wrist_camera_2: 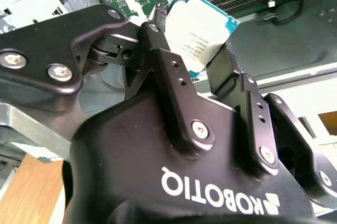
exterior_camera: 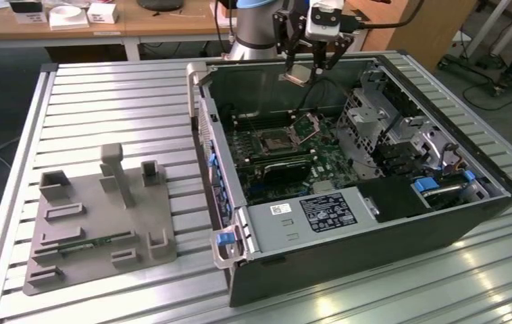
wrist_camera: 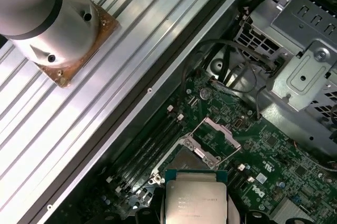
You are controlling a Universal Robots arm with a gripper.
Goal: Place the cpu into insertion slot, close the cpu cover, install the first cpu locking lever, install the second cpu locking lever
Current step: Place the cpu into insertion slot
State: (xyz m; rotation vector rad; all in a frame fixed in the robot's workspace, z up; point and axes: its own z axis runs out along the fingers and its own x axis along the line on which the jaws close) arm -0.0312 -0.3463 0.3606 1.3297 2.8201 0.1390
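The gripper (exterior_camera: 309, 66), clamped on the tilted cpu (exterior_camera: 298, 74), could seat it crooked in the slot (exterior_camera: 306, 127) below it.

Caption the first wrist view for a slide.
Gripper holding the cpu above the insertion slot, cover raised.

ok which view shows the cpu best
First wrist view: the cpu shows its metal top nearly face-on. In the second wrist view it's tilted and partly hidden by the gripper; in the exterior view it's far off.
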